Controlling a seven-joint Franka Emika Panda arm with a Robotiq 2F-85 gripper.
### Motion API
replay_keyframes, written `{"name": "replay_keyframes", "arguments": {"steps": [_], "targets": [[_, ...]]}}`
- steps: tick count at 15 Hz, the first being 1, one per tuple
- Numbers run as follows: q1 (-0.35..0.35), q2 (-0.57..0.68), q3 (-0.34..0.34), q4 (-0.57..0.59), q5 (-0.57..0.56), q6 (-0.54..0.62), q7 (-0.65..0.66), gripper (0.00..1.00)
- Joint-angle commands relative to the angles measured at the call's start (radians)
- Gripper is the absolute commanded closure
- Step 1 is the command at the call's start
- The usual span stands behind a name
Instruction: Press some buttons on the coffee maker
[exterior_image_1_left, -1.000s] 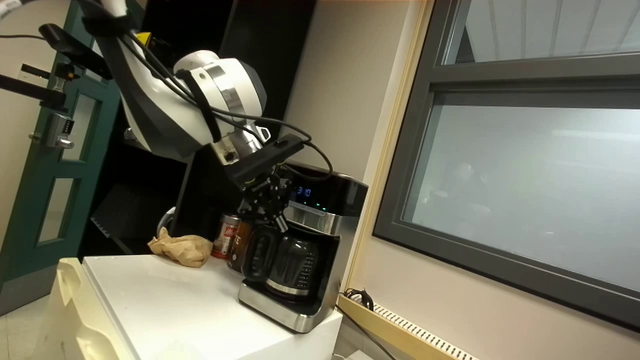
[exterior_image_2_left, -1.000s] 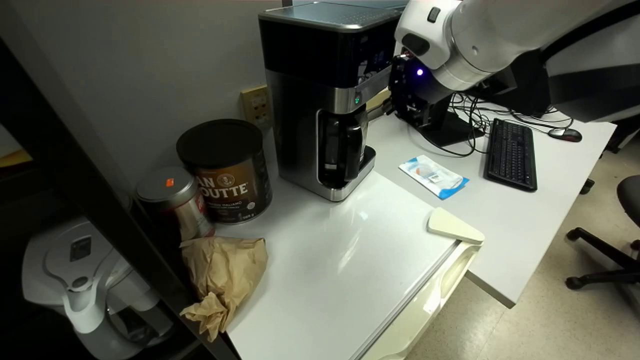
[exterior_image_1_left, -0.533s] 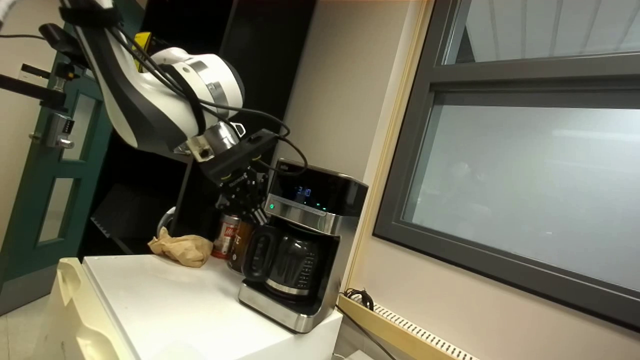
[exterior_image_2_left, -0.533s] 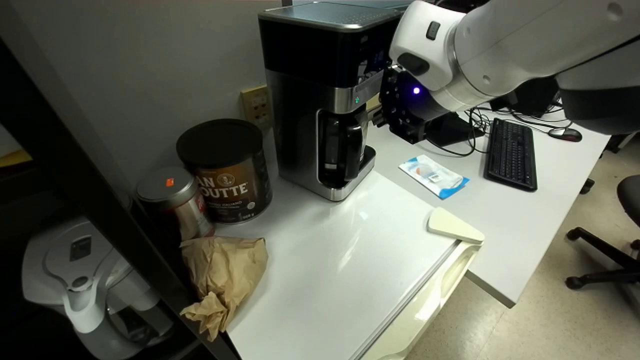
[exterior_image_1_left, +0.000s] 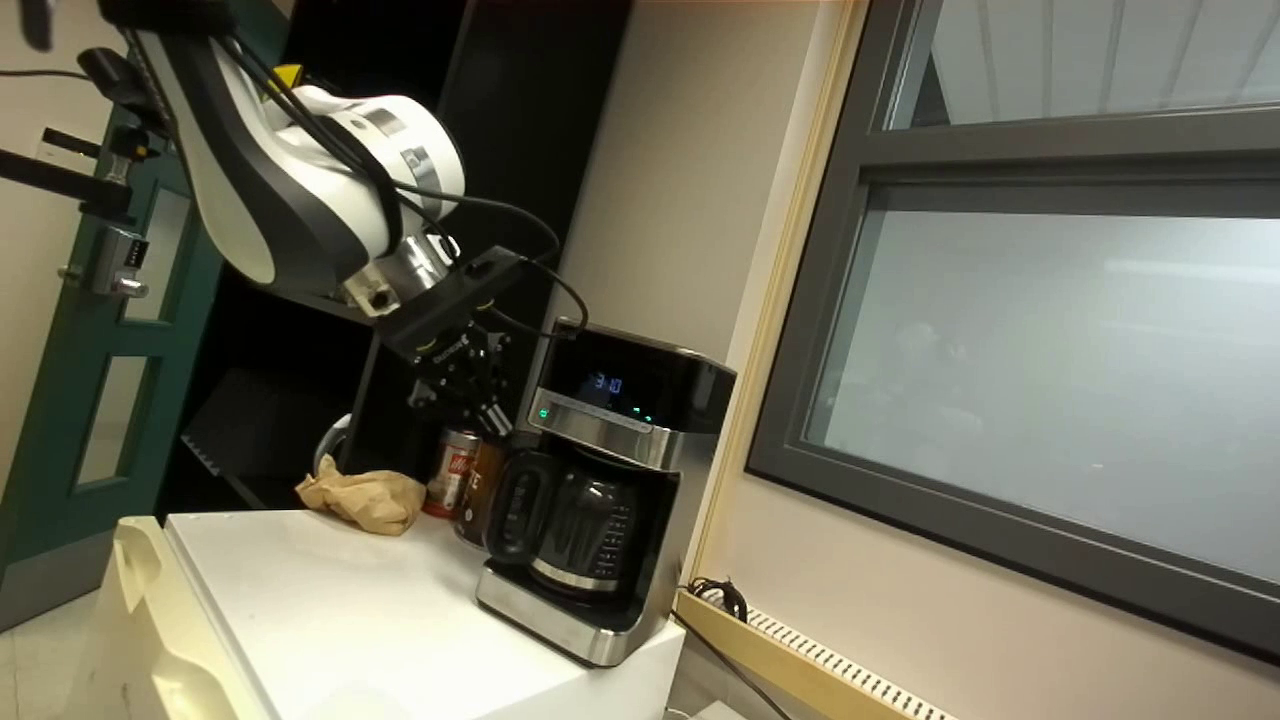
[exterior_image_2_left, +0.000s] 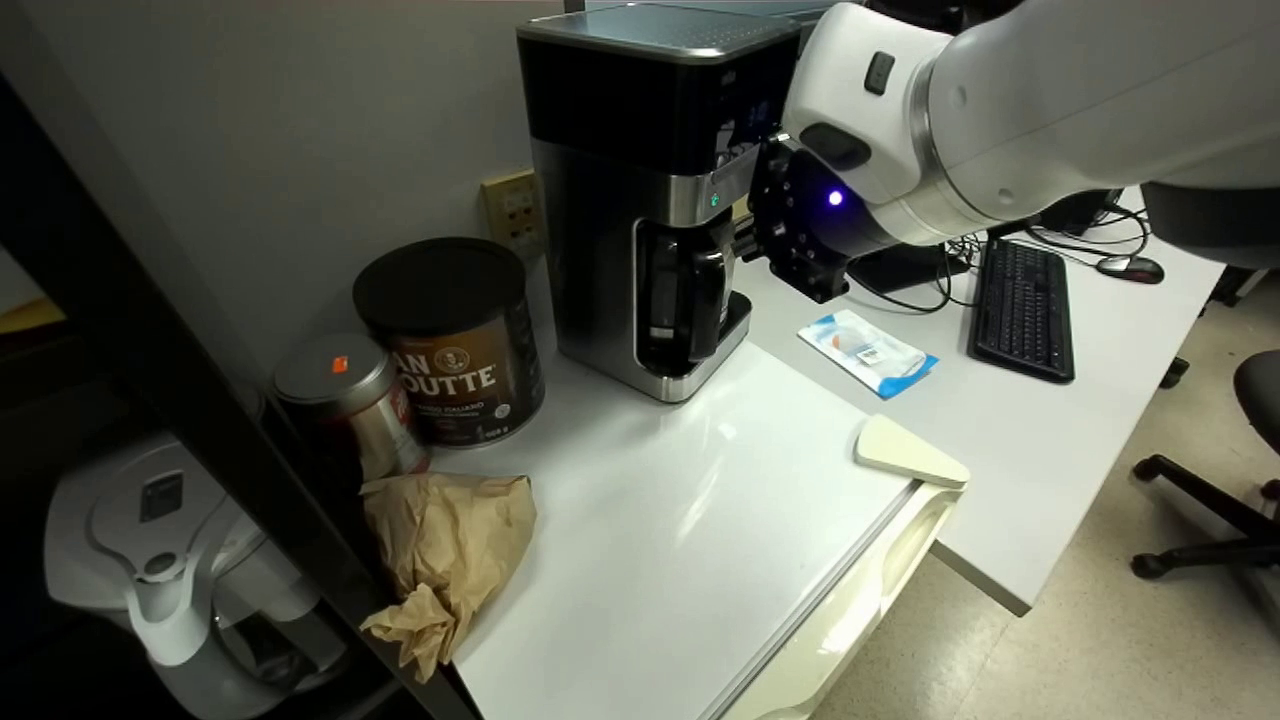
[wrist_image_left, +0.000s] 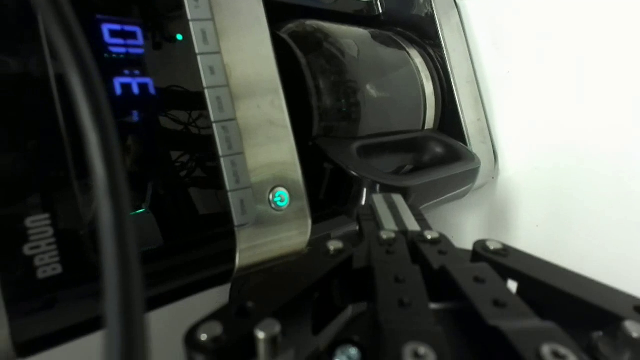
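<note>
The black and steel coffee maker (exterior_image_1_left: 690, 400) stands upright on a white cabinet top; it also shows in an exterior view (exterior_image_2_left: 610, 110) and the wrist view (wrist_image_left: 260, 100). Its blue display (wrist_image_left: 125, 60) reads 3:10. A row of grey buttons (wrist_image_left: 225, 120) runs along the steel strip, with a green-lit power button (wrist_image_left: 279, 198) at one end; that light shows in both exterior views (exterior_image_1_left: 543, 412) (exterior_image_2_left: 714, 200). My gripper (wrist_image_left: 393, 212) is shut and empty, its fingertips together in front of the carafe handle (wrist_image_left: 405, 155). In an exterior view it (exterior_image_1_left: 497, 420) is apart from the power button.
A brown coffee can (exterior_image_2_left: 450, 340), a red and silver tin (exterior_image_2_left: 350, 400) and a crumpled paper bag (exterior_image_2_left: 450, 560) stand beside the coffee maker. A desk with a keyboard (exterior_image_2_left: 1020, 310) and a packet (exterior_image_2_left: 868, 352) adjoins. A cable (wrist_image_left: 100, 165) crosses the wrist view.
My gripper has drawn back from the coffee maker's front. The green power button, covered by the gripper in an exterior view a second ago, is uncovered and lit.
</note>
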Motion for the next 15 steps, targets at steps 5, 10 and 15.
{"name": "replay_keyframes", "arguments": {"steps": [5,10,15], "targets": [[0.011,-0.046,-0.016,-0.016,-0.178,-0.02,0.192,1.0],[0.006,-0.048,-0.013,-0.011,-0.237,-0.028,0.253,1.0],[0.003,-0.037,-0.01,0.004,-0.23,-0.04,0.25,1.0]]}}
